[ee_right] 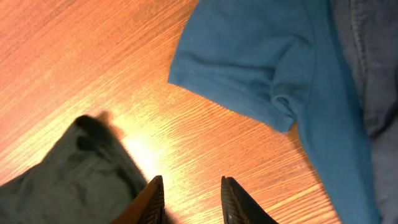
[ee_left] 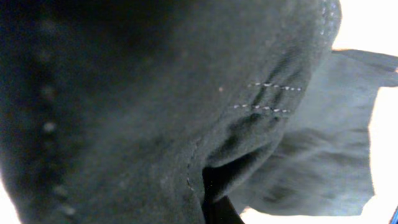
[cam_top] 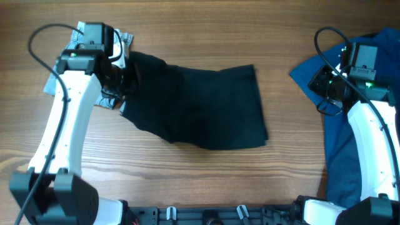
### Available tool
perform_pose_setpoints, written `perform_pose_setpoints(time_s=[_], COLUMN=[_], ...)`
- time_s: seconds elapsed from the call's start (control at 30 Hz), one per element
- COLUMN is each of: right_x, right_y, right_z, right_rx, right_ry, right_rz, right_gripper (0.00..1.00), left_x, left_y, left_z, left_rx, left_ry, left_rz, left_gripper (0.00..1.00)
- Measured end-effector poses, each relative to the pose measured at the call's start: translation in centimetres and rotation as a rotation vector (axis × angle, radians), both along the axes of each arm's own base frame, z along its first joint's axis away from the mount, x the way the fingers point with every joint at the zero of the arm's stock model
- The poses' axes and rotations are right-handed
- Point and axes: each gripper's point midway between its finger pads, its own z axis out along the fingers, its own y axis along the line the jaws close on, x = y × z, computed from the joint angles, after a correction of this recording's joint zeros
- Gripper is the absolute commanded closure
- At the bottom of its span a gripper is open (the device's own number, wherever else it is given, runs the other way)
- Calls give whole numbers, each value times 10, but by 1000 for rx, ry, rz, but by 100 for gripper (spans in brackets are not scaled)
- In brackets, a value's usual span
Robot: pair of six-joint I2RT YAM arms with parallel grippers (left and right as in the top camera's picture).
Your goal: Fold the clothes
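1. Wood-grain bench (cam_top: 200,187) under everything; black garment (cam_top: 200,109) spread at frame centre, left edge bunched up at the left gripper (cam_top: 117,76).
2. Left gripper buried in black cloth in the wrist view; closed on it.
3. Right gripper (ee_right: 189,199) parted and empty, hovering over bare wood near the right of the frame.
4. For a clean fold: carry the left edge across to the right edge, keep it low and taut, match corners, pin the far side with the right gripper.
5. Count: one black garment, one royal-blue garment (cam_top: 334,147) at far right, one pair of denim shorts (ee_right: 373,56) touching it, one pale grey cloth (cam_top: 128,41) at upper left, two grippers.
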Motion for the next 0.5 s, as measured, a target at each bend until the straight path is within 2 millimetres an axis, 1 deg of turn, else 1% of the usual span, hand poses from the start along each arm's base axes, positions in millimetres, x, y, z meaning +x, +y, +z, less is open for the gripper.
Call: perform_pose_setpoints(time_s=[0.07, 0.13, 0.17, 0.2, 0.23, 0.27, 0.37, 0.4, 0.43, 0.47, 0.5], right_x=[0, 0, 0, 0, 1, 0, 0, 0, 0, -1, -1], right_y=[2, 3, 4, 4, 4, 4, 4, 4, 4, 5, 5], right_z=[0, 0, 0, 0, 0, 0, 0, -1, 0, -1, -1], right_rx=[11, 15, 18, 18, 20, 21, 22, 22, 22, 23, 23], right_ry=[-1, -1, -2, -2, -2, -2, 0, 1, 0, 3, 5], right_rz=[6, 9, 10, 11, 12, 12, 13, 13, 13, 13, 13], right_gripper=[71, 70, 70, 71, 70, 71, 70, 71, 71, 70, 70], left_x=[2, 3, 3, 3, 3, 5, 13, 16, 17, 18, 17], left_y=[-6, -18, -27, -38, -54, -63, -107, -128, -143, -154, -159], left_z=[18, 22, 22, 23, 24, 24, 23, 20, 15, 11, 9], left_rx=[20, 31, 34, 33, 26, 18, -27, -51, -67, -77, -89], left_ry=[-35, -55, -62, -71, -86, -96, -141, -153, -152, -150, -138], left_rz=[-23, -60, -84, -108, -132, -138, -160, -165, -168, -173, -151], left_gripper=[96, 96, 96, 96, 96, 96, 96, 89, 83, 72, 50])
